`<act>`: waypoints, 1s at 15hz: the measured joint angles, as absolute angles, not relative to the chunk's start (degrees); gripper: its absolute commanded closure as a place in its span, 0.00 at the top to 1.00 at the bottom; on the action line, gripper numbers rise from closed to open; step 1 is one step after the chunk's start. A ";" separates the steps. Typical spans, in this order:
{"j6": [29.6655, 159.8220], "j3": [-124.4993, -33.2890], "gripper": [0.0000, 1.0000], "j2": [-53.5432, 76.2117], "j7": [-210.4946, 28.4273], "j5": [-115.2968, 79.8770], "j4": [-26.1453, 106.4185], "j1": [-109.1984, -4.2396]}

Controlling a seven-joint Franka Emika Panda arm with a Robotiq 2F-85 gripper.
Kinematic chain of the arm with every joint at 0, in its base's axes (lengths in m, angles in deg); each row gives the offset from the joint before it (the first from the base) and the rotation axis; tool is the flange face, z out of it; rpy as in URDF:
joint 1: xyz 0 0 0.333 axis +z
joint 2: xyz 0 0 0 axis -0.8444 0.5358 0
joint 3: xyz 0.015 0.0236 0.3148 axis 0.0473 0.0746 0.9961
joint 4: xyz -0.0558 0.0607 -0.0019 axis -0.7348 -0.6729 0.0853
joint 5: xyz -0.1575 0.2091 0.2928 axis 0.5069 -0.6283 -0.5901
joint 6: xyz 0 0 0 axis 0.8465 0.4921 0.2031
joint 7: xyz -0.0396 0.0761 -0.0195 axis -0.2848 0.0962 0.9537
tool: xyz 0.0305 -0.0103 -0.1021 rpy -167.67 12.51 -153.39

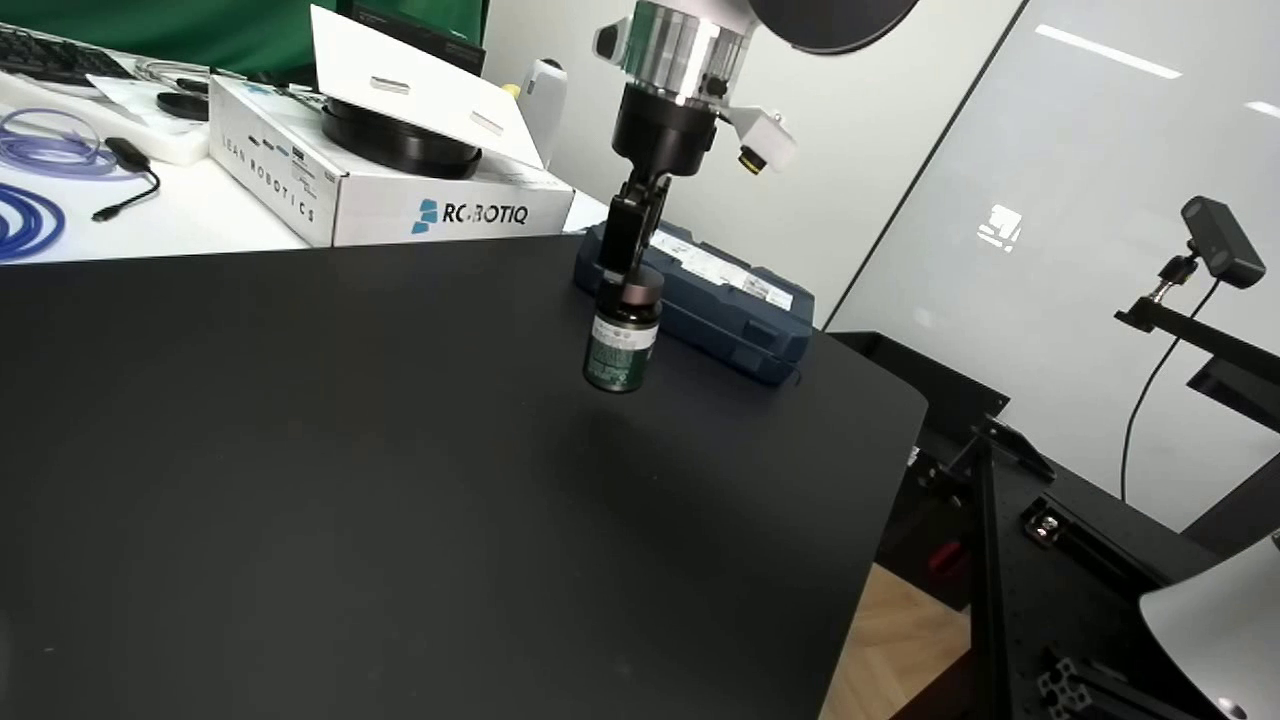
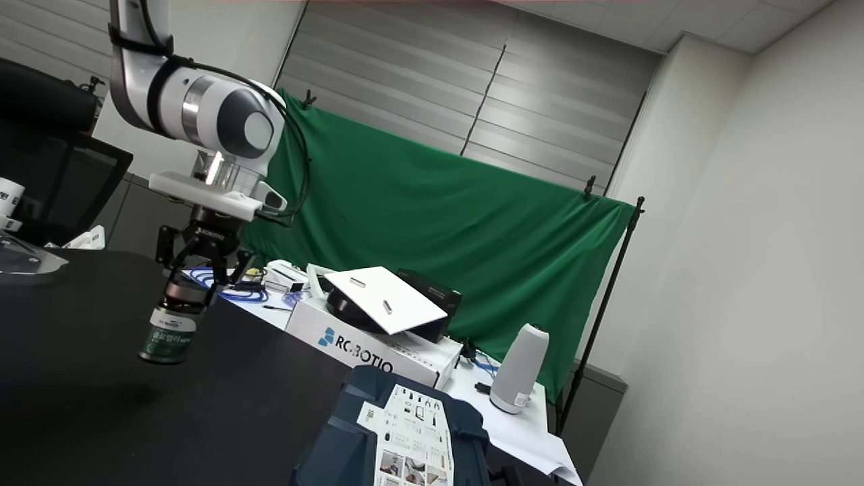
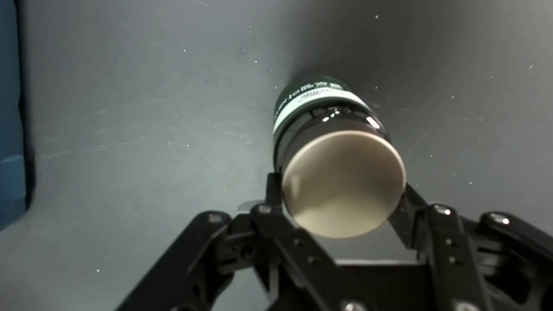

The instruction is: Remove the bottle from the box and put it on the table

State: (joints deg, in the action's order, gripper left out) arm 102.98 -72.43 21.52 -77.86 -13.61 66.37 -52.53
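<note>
Pincer (image 3: 343, 191) grips bottle (image 2: 171, 329) by its cap (image 3: 345, 183), aloft, apart from box (image 1: 705, 308). Suggest: lower slowly to table (image 1: 350, 480), release only once bottle sits flat.

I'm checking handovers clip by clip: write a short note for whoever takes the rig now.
The gripper is closed on the bottle, near its cap.
The bottle hangs above the table, not touching it.
The navy box sits on the table, apart from the bottle.
Done: bottle gripped and out of the box.
Left: lower it onto the table and let go.
</note>
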 measured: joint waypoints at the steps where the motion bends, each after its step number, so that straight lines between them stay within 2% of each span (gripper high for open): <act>1: 103.45 -72.60 0.35 21.70 -77.96 -13.61 66.41 -52.53; 6: 104.32 -72.86 0.35 21.84 -79.75 -13.76 66.79 -52.52; 7: 104.25 -73.00 0.60 21.84 -80.32 -13.72 66.91 -52.44; 15: 104.25 -72.95 0.60 21.89 -80.17 -13.73 66.95 -52.41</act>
